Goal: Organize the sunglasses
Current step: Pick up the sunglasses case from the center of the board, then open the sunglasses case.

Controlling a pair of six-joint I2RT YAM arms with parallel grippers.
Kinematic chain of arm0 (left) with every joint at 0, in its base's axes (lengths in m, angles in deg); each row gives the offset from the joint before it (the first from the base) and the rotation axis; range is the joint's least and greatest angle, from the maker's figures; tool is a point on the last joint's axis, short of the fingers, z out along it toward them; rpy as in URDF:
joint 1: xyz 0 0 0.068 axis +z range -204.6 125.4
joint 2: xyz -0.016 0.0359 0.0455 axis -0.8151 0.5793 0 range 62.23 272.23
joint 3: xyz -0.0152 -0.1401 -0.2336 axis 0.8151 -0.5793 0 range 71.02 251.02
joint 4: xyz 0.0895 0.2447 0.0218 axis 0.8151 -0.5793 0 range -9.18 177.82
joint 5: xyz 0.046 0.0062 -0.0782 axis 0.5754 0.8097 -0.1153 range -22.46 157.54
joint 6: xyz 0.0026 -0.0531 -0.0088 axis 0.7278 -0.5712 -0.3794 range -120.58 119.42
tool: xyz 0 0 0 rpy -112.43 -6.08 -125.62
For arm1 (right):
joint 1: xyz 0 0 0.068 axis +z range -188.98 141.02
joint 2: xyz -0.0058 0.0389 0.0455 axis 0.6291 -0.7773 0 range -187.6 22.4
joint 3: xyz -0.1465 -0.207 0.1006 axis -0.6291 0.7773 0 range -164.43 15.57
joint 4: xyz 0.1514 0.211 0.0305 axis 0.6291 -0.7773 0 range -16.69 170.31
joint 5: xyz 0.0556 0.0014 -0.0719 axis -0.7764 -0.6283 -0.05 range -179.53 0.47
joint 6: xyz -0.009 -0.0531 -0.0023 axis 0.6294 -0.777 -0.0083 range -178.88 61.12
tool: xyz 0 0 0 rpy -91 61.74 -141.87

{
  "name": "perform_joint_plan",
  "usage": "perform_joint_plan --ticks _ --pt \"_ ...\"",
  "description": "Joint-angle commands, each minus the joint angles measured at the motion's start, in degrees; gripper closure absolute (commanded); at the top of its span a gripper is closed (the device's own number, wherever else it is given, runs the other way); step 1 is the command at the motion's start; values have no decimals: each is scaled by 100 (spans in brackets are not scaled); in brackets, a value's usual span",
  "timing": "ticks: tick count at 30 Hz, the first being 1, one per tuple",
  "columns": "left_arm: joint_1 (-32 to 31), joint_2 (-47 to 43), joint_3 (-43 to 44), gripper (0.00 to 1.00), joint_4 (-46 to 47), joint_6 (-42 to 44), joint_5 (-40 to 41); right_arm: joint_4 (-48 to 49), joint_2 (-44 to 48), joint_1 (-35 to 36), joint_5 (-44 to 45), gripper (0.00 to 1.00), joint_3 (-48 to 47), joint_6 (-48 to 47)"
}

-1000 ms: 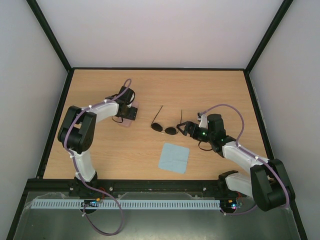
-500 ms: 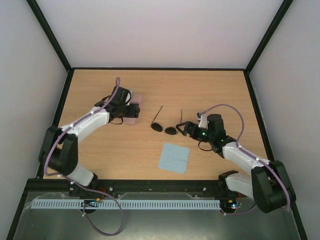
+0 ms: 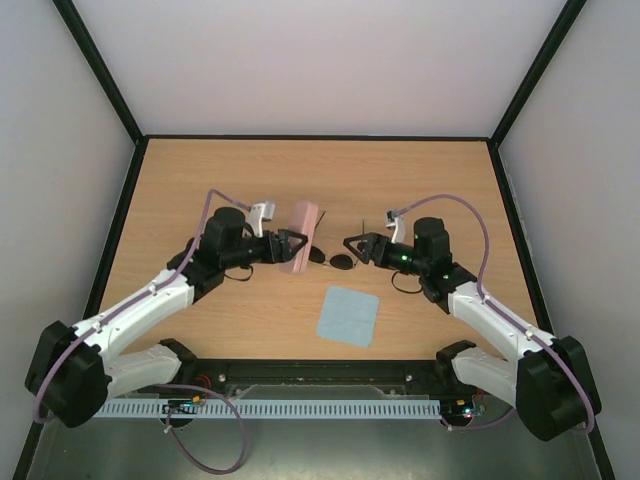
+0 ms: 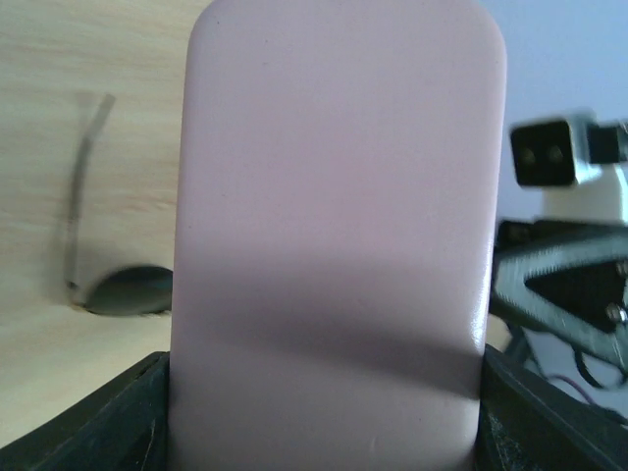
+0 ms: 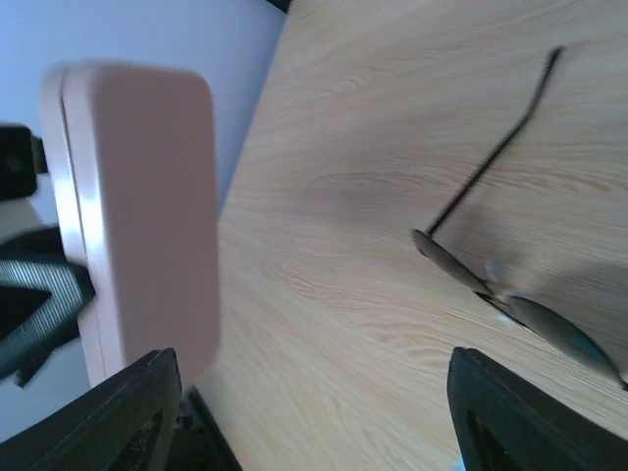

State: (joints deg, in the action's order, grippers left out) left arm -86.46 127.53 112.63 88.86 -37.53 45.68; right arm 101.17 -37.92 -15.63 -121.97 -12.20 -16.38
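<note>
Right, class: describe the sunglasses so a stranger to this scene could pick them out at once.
Start at the wooden table and find its middle. There, just beyond the light blue cloth and right of the pink case, lie the sunglasses. Unlike those pastel neighbours, they are dark: round lenses and thin wire arms.

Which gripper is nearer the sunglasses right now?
Right. The right gripper hangs open just beside one lens of the sunglasses. The left gripper, shut on the pink case, sits on their other side, slightly farther off.
</note>
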Motion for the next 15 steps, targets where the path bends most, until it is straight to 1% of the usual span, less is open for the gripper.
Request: perform_joint_plan --ticks 1,7,15 --pt "-248 -447 -433 66 1169 -800 -614 43 107 204 -364 25 -468 70" --pt "-445 -510 -429 67 1239 -860 -628 -20 -24 684 -283 25 -853 -28" --pt "-453 -444 -396 67 1215 -798 -589 -53 -183 1109 -51 25 -1002 -149"
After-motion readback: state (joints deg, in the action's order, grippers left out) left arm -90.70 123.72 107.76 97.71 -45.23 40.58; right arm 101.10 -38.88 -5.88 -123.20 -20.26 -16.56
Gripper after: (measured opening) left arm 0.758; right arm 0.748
